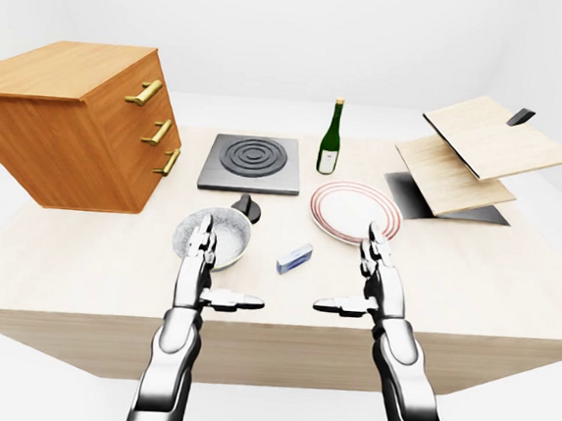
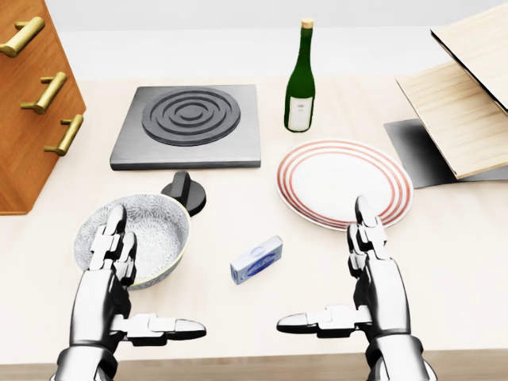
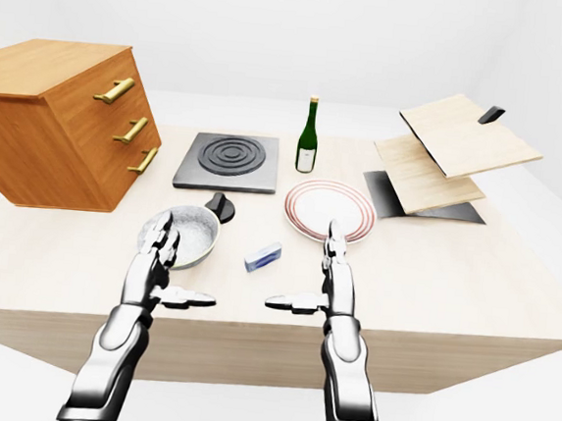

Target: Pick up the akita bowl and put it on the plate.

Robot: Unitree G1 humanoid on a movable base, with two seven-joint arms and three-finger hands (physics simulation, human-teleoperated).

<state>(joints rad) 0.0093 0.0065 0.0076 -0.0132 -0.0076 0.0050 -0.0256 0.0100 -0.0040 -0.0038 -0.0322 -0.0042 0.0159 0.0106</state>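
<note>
Fingers (image 2: 111,238) of open left hand (image 2: 111,298) overlapping akita bowl (image 2: 159,230)

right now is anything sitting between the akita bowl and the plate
A small blue box lies on the table between the akita bowl and the plate, toward the bottom of the head view. It is low, so a lifted bowl should clear it. The stove knob sits beside the bowl.

Patterned akita bowl (image 2: 151,234) upright, left of red-ringed plate (image 2: 344,182), apart.
</note>
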